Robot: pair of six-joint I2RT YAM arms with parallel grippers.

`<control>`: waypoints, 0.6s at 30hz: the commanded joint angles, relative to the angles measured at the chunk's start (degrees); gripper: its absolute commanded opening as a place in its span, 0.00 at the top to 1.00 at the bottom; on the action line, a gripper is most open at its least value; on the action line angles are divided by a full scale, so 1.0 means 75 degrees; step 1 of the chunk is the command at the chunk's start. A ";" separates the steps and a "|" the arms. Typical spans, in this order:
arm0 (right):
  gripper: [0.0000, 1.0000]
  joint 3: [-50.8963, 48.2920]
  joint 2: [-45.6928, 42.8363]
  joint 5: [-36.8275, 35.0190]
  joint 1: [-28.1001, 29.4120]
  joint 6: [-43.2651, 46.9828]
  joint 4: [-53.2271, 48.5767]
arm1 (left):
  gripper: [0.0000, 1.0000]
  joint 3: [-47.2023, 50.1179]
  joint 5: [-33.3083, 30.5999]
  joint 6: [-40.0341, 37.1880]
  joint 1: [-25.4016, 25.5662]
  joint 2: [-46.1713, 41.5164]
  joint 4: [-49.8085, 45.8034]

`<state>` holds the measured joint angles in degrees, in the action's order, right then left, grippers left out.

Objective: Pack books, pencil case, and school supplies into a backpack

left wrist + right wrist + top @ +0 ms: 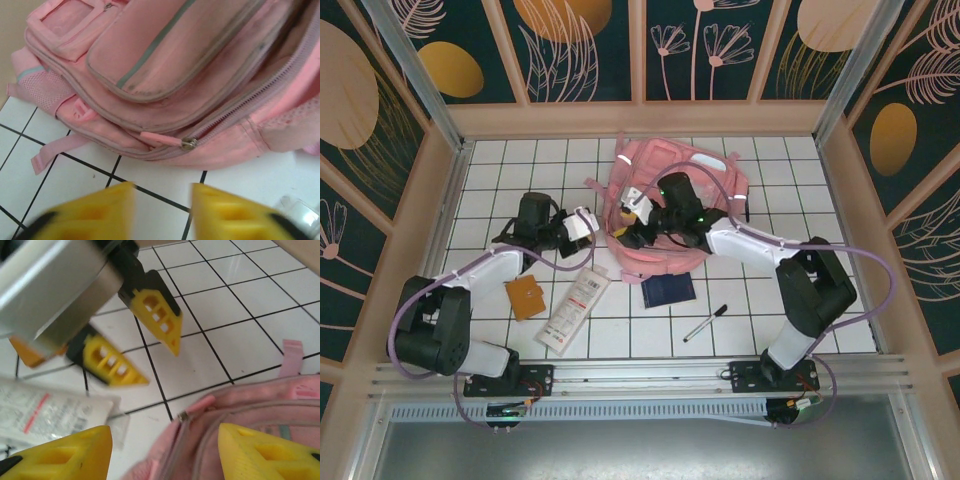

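Observation:
The pink backpack (705, 175) lies at the back middle of the tiled table, its zipper pull (162, 139) at the near-left edge. My left gripper (584, 228) stands open just left of the backpack, its yellow fingers (90, 212) apart over bare tile, nothing between them. My right gripper (636, 216) hovers open over the backpack's left edge (250, 410), the zipper pull (199, 405) lying beyond its fingertips (270, 452). The left gripper (160, 365) faces it. The navy book (668, 289), white pencil case (575, 308), orange-brown square (525, 297) and a pen (705, 323) lie on the table.
Wooden walls (455, 170) enclose the tiled table on three sides. The pencil case (45, 410) lies on the table, well away from the right gripper's fingers. A pink strap (50, 155) trails from the backpack over the tiles. Both arm bases sit on the front rail (640, 375).

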<state>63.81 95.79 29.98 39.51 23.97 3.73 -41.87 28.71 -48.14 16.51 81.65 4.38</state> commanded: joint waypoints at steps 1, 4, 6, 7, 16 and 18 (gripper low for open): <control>0.42 0.0583 0.0593 -0.0396 -0.0007 -0.1277 -0.1120 | 0.28 -0.0048 0.0451 -0.0622 -0.0035 -0.0046 -0.0383; 0.42 0.0745 0.0909 -0.0458 0.0004 -0.1352 -0.1621 | 0.01 -0.0734 0.0577 -0.0067 -0.0053 0.0419 -0.0889; 0.42 0.0747 0.1040 -0.0543 -0.0012 -0.1154 -0.1750 | 0.01 -0.1447 0.0510 0.1581 -0.0046 0.0995 -0.0967; 0.42 0.0826 0.1138 -0.0508 -0.0061 -0.1089 -0.1886 | 0.01 -0.2005 0.0096 0.2739 -0.0058 0.1412 -0.1011; 0.46 0.0661 0.0858 0.0175 -0.0417 -0.1633 -0.1978 | 0.01 -0.3985 0.0963 0.8217 -0.0564 0.2428 -0.2498; 0.46 0.0644 0.0835 0.0131 -0.0389 -0.1701 -0.1963 | 0.01 -0.3986 0.0908 0.9067 -0.0472 0.2386 -0.2726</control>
<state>68.45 104.31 29.61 36.47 13.26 -10.15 -72.69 34.04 2.94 11.86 101.60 -12.03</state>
